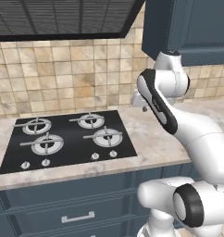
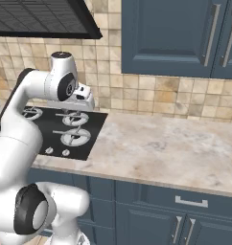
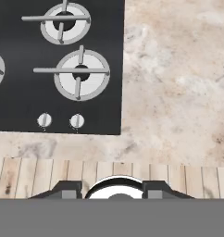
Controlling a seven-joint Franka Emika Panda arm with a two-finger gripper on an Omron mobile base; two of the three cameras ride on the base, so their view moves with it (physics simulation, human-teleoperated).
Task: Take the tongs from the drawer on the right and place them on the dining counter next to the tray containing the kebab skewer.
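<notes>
My gripper [image 3: 113, 189] hangs over the front edge of the stone worktop, at the right side of the black hob [image 3: 58, 65]. Its jaws stand apart with nothing between them. From the base views the hand [image 2: 80, 102] sits high above the hob's right edge [image 1: 127, 139], pointing down. A wide, shallow navy drawer [image 2: 156, 195] sits shut under the worktop to the right of the hob. The tongs are hidden. The dining counter, the tray and the kebab skewer are out of view.
The beige marbled worktop [image 2: 161, 148] stretches right from the hob to a tiled wall. Navy wall cupboards [image 2: 185, 38] and a dark extractor hood [image 1: 63, 18] hang overhead. Lower navy drawers with silver handles [image 1: 78, 216] sit under the hob. Wooden floor [image 3: 49, 178] runs along the cabinet front.
</notes>
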